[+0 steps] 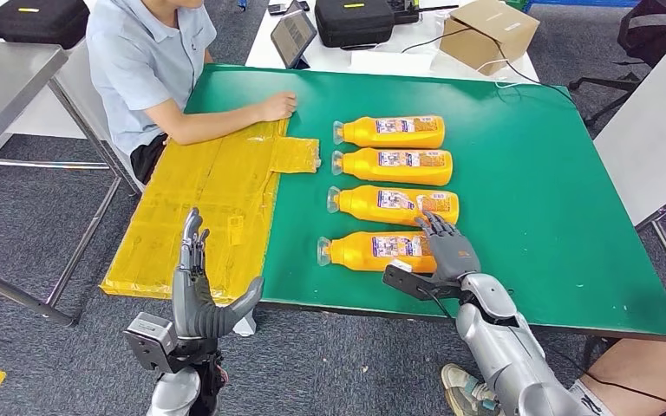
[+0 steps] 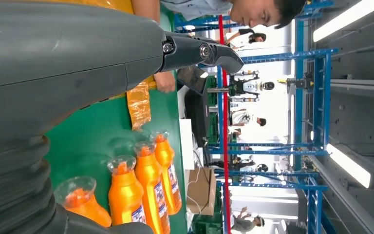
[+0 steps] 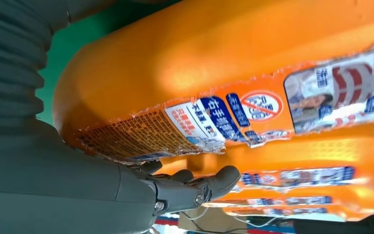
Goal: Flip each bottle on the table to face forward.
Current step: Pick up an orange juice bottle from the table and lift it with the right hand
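at the near edge of the green table (image 1: 555, 173), around five o'clock in the head view, the right robot hand (image 1: 447, 243) reaches over the end of the nearest bottle (image 1: 373, 251), fingers spread toward the second bottle (image 1: 395, 204) beyond it; it grips nothing that i can make out (the right wrist view puts the nearest bottle's label right against the palm side, so contact may be close). the left robot hand (image 1: 201, 299) waits off the table at seven o'clock, fingers upright and apart, holding nothing, probably kept clear so the right arm has room.

four orange bottles lie on their sides in a neat column near the middle, caps pointing to nine o'clock, labels up. past the second sit the third bottle (image 1: 393, 165) and the farthest bottle (image 1: 389, 132), close together but not plainly touching. this even row likely lets each be rolled over in turn.

at ten o'clock a yellow sheet (image 1: 212, 199) covers the table's left side, and a person's hand (image 1: 276, 106) rests at its far edge.
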Available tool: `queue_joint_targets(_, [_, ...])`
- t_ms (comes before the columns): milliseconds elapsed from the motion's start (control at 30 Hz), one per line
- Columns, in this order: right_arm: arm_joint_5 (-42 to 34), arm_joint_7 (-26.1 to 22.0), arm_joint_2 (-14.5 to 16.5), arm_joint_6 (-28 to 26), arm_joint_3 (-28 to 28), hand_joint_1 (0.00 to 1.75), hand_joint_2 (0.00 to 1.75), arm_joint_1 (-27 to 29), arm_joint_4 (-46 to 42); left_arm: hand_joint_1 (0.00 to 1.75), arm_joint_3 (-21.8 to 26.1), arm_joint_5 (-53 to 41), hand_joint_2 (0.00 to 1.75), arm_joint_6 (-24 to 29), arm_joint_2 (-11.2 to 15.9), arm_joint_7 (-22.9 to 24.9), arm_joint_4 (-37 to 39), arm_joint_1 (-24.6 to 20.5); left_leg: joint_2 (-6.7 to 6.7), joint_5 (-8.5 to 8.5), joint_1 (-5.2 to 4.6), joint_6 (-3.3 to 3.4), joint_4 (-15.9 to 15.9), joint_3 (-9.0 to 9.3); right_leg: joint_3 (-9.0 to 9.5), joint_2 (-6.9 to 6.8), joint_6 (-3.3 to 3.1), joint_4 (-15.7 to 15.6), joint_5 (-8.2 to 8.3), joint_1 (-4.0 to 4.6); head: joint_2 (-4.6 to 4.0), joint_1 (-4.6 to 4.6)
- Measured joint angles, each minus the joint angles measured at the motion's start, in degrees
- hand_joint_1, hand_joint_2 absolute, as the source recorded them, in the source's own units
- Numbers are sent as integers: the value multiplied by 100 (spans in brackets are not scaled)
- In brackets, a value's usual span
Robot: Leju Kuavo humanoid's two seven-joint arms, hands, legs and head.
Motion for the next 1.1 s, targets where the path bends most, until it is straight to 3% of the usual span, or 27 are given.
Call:
queue_joint_targets(33, [39, -2, 24, 44, 47, 170, 175, -59, 87, 0, -1, 1, 175, -2, 0, 1, 4, -8, 6, 0, 0, 0, 0, 2, 0, 1, -4, 0, 2, 1, 0, -1])
queue_joint_targets(67, [90, -3, 42, 95, 103, 174, 175, -124, 179, 0, -2, 1, 175, -2, 0, 1, 6, -15, 13, 0, 1, 0, 0, 5, 2, 3, -7, 0, 4, 1, 0, -1])
queue_joint_targets(367, [25, -104, 102, 517, 499, 175, 175, -512, 654, 0, -3, 8, 175, 2, 3, 1, -10, -15, 26, -1, 1, -2, 0, 37, 29, 14, -8, -2, 5, 8, 0, 1])
queue_joint_targets(833, [-317, -257, 90, 560, 588, 175, 175, -501, 775, 0, -2, 8, 175, 33, 18, 1, -203, 123, 25, -5, 2, -2, -1, 78, 65, 14, -8, -4, 3, 9, 0, 1])
queue_joint_targets(900, [-547, -404, 87, 561, 572, 175, 175, -462, 779, 0, 0, 14, 175, 58, 24, 1, -235, 142, 26, -5, 2, -2, -1, 83, 71, 14, -8, -5, 3, 9, 0, 2])
queue_joint_targets(1000, [-1415, -995, 116, 574, 406, 175, 175, -223, 624, 0, 18, 317, 175, -60, 26, 121, -314, 231, 25, -7, 2, -3, -1, 89, 80, 14, -8, -5, 3, 12, 0, 3])
queue_joint_targets(1100, [-2448, -1419, 252, 654, 152, 175, 175, 298, -48, 0, 166, 1623, 175, -696, -9, 736, -343, 368, 24, -8, 3, -3, -2, 80, 73, 14, -8, -4, 3, 14, 0, 0])
